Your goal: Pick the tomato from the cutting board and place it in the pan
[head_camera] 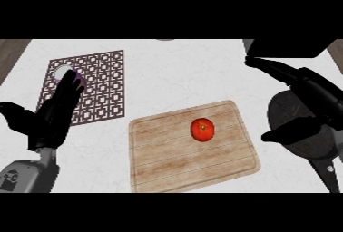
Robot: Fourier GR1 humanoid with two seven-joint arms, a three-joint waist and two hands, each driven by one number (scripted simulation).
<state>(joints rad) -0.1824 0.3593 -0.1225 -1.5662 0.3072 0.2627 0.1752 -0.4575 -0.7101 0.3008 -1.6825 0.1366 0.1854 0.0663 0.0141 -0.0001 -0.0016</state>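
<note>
Hovering our open right hand [301,97] above the pan [295,120], we see the tomato [203,129] untouched on the cutting board [161,154], round enough, we judge, to roll from a careless grasp.

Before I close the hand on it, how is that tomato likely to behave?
The tomato looks round and smooth, so a sideways nudge would probably roll it across the flat cutting board. Its glossy skin may slip between fingers. It likely bruises if squeezed hard, so curl round it from above.
</note>
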